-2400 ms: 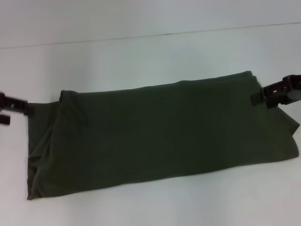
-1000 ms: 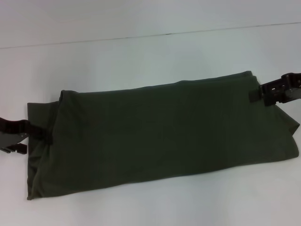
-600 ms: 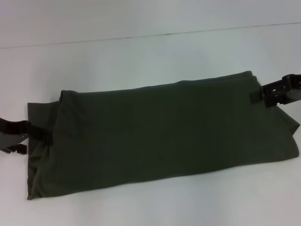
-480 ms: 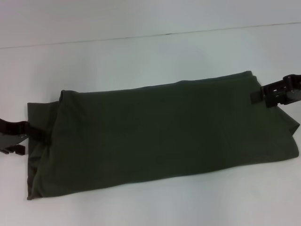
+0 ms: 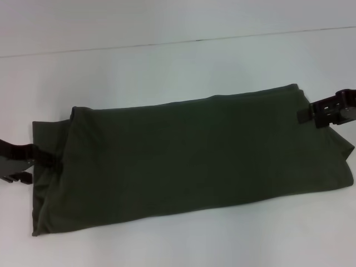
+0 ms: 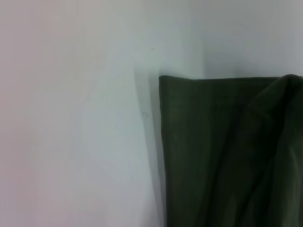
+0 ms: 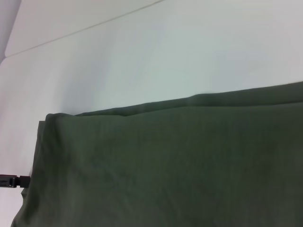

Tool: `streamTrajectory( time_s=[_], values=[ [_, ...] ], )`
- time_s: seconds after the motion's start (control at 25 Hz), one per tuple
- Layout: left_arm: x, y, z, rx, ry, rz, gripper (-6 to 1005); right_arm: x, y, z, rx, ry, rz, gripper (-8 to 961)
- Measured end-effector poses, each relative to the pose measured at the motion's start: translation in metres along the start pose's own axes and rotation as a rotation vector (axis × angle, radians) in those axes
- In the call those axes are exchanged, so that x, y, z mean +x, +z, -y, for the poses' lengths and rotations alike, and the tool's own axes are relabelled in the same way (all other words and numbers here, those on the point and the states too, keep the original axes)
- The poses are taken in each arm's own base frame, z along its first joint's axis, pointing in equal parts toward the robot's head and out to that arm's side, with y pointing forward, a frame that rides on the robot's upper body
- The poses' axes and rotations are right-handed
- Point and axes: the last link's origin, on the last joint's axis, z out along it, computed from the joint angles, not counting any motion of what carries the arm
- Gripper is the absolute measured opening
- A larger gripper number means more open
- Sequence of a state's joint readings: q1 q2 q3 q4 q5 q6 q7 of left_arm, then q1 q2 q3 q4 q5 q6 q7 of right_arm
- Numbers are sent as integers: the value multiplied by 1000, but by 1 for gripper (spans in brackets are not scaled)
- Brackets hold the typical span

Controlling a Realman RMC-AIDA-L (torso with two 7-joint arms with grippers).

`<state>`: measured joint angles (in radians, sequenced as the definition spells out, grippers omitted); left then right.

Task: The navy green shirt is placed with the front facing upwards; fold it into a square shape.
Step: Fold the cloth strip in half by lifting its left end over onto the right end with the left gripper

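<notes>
Shirt lies on the white table as a long band, sides apparently folded in, crosswise folds to square pending; left gripper and right gripper at opposite ends, both open.

The navy green shirt lies flat — folded into a long band.

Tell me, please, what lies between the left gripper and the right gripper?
In the head view, only the navy green shirt spans from the left gripper to the right gripper.
</notes>
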<state>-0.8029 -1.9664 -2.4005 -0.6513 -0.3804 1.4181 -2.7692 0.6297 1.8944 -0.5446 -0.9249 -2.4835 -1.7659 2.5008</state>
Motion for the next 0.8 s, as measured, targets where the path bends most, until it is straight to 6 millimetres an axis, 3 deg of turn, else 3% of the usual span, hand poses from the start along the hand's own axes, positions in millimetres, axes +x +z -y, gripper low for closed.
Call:
streamTrajectory(
  time_s=[0.8],
  values=[
    [0, 3, 0, 12, -22, 9, 824, 2, -1, 2, 3, 5, 0, 732]
  ],
)
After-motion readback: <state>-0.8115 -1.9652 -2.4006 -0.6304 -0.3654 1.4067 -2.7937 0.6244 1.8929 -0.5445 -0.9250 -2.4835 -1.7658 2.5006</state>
